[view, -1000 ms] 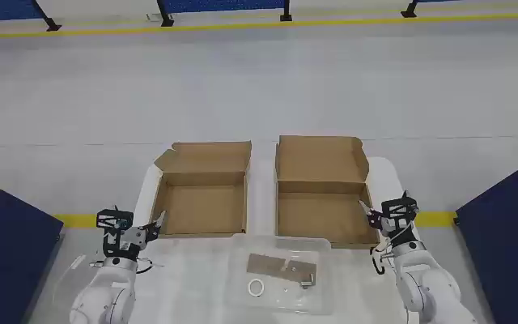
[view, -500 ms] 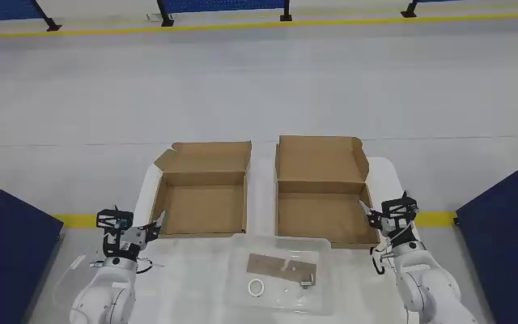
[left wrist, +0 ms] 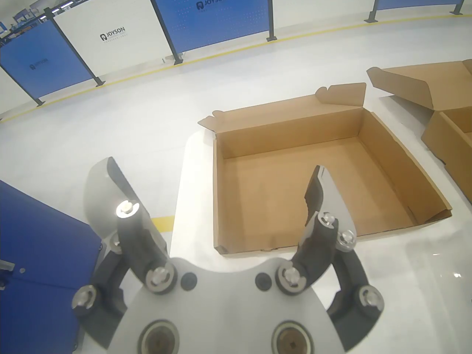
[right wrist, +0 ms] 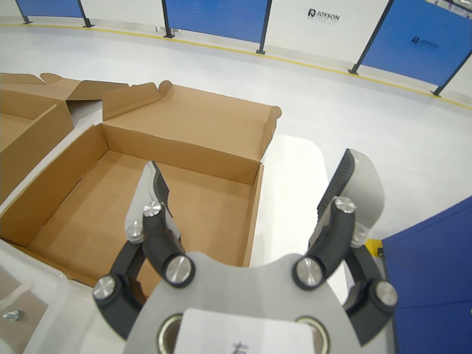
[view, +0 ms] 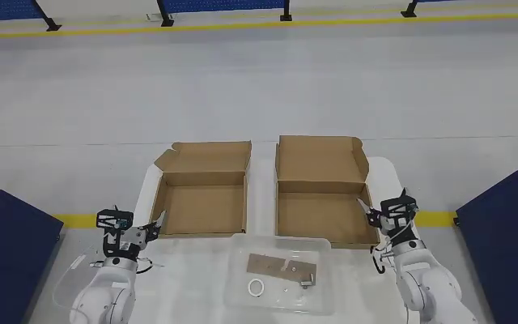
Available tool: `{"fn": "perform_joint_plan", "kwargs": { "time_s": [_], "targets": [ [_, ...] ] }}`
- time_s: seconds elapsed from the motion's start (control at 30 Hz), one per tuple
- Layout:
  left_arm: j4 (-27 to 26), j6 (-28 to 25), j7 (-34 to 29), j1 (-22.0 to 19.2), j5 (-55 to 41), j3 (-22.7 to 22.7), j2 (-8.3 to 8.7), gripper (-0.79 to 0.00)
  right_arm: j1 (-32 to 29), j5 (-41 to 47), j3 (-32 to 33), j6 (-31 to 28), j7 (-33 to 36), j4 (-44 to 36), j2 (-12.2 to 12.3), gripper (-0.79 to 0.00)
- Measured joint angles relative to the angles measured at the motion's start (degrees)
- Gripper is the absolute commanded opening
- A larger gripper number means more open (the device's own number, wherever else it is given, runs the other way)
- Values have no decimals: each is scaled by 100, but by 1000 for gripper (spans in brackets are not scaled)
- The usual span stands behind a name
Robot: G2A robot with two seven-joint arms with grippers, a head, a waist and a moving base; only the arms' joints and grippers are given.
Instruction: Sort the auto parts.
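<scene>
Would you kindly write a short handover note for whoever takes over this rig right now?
The left pincer is open and empty, near the left brown cardboard box.
The right pincer is open and empty, by the right brown cardboard box.
Both boxes hold nothing.
A white ring, small metal part and flat brown card piece lie in the clear plastic tray.
Done: nothing sorted.
Left: every part.

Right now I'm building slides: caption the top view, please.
Open left gripper and right gripper flank empty left box and right box; parts tray nearer.
</scene>
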Motion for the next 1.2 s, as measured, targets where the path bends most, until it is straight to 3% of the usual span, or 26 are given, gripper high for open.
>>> {"fn": "perform_joint_plan", "kwargs": {
  "time_s": [0.2, 0.47, 0.8, 1.1, 1.2],
  "targets": [
    [0, 0, 0, 0, 0, 0, 0, 0, -13, -1086, -8, -758, 421, -417, 79, 0],
    [0, 0, 0, 0, 0, 0, 0, 0, -7, -1152, -18, -803, 420, -469, 87, 0],
    [0, 0, 0, 0, 0, 0, 0, 0, 132, -1775, 86, -2214, 1050, -1189, 193, 0],
    [0, 0, 0, 0, 0, 0, 0, 0, 147, -1761, 72, -2271, 1042, -1242, 196, 0],
    [0, 0, 0, 0, 0, 0, 0, 0, 226, -1877, 30, -2642, 1220, -1410, 223, 0]
  ]
}}
